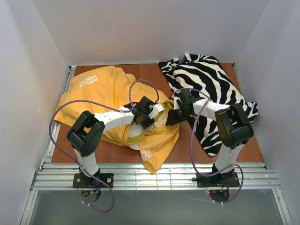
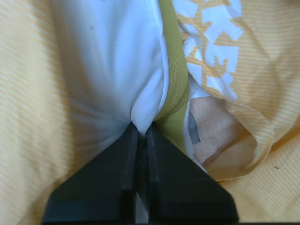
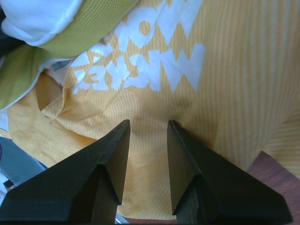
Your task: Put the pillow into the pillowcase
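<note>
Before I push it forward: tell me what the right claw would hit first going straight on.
The pillowcase: the right claw points, jaws apart, straight at its orange-yellow cloth. The tips look nearly on it, but depth is unclear.

This looked like a robotics lab test cell rather than a lived-in room. Plain white panel walls (image 1: pixel 140 28) boxed in a brown wooden tabletop (image 1: pixel 117 152) on three sides. Slotted silver aluminium rails (image 1: pixel 154 176) ran along its near edge. Two white-and-black jointed robot arms, the left (image 1: pixel 110 119) and the right (image 1: pixel 225 122), were bolted to the rails, and loose purple cables (image 1: pixel 191 150) looped from them.
</note>
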